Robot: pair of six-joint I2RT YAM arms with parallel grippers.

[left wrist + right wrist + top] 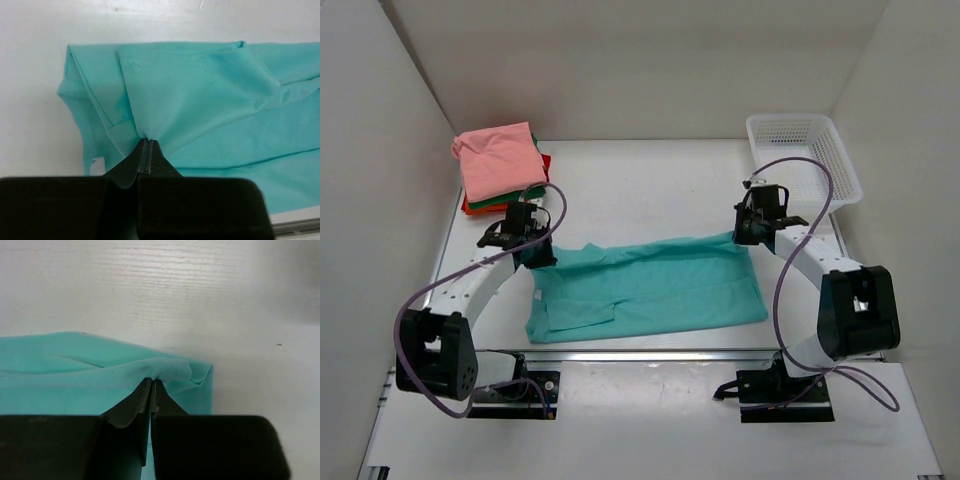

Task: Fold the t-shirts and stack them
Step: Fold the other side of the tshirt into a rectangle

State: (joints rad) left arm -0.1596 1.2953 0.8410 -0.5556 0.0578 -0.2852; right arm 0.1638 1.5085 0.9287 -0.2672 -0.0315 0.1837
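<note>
- The left gripper (149,144) is sitting closest to its wrist camera. Its fingers are pressing together on a gathered pinch of the teal t-shirt (650,290) near the shirt's far left corner, where a stitched hem and several folded layers are bunching.
- The shirt is lying part-folded lengthwise across the middle of the table (650,185), between the two arms. Its far edge is running from one gripper to the other.
- The cloth is looking thin, light and limp, and it is puckering at each pinch. It will likely sag between the two holds and slide easily on the smooth top.
- The corners and hemmed edges are looking like the safest places to grip, provided every layer is being caught.
- The right gripper (151,382) is clamping its fingers shut on the shirt's far right corner, with a small ridge of fabric rising at the tips.
- At the far left corner, a stack of folded t-shirts (500,165) is resting, salmon-pink on top with green and red-orange showing beneath.
- The tabletop is appearing white, flat and faintly grained, with plain white walls (650,60) closing in on three sides.
- A white mesh basket (805,155) is standing at the far right corner, well apart from the shirt.
</note>
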